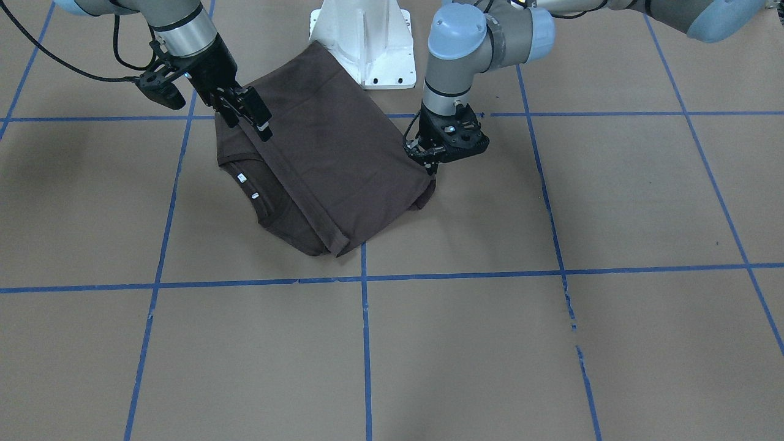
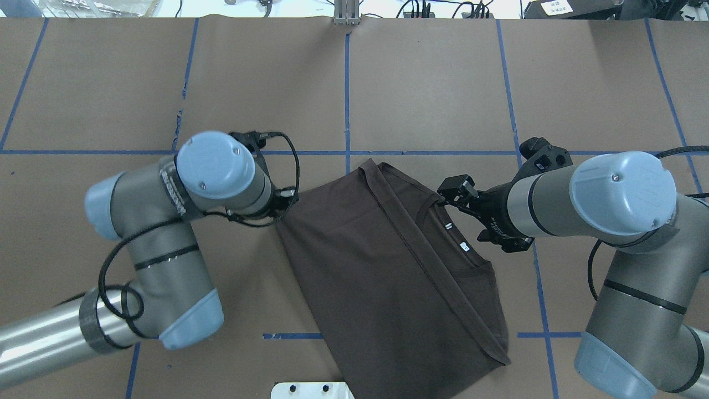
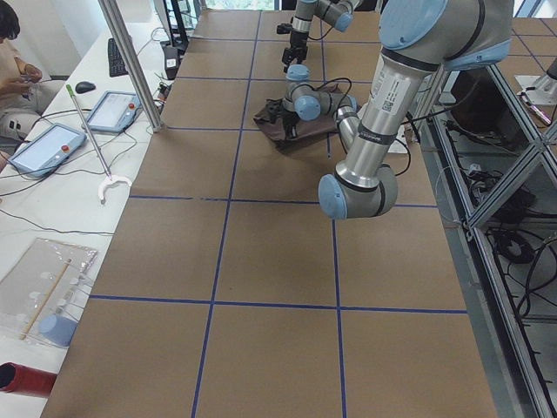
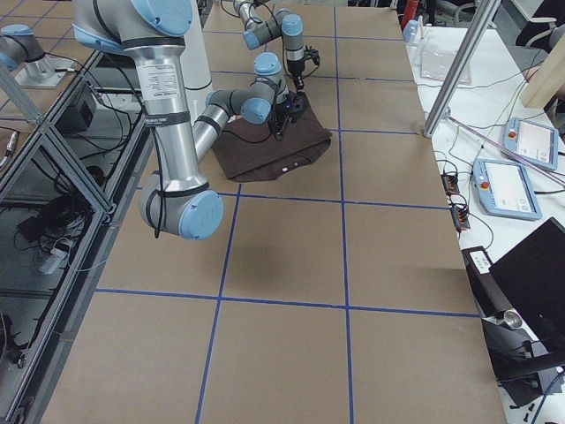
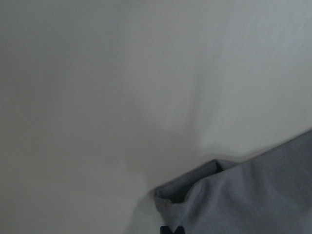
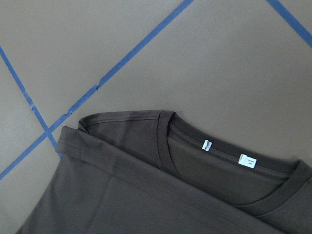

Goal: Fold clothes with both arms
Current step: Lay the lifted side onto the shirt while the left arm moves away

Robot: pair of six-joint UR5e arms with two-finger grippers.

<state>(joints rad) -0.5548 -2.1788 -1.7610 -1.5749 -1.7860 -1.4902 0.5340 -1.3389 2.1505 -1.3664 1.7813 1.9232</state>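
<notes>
My left gripper (image 1: 433,165) is meeting the T-shirt (image 1: 334,165) corner, its grip hidden, so I cannot tell; my right gripper (image 1: 248,115) is hovering, fingers parted.

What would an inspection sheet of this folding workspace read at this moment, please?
Surface: brown paper-covered table, blue tape grid.
Job's things: dark brown T-shirt folded over, askew, collar and white labels exposed.
Clutter: nothing seen.
End effectors: right end effector open over the collar end; left end effector tip-down at the opposite edge, grip unclear.
Cables: black cable looped at the left wrist, close to the shirt's edge.
Surroundings: white pedestal; person seated at a side desk with tablets.
</notes>
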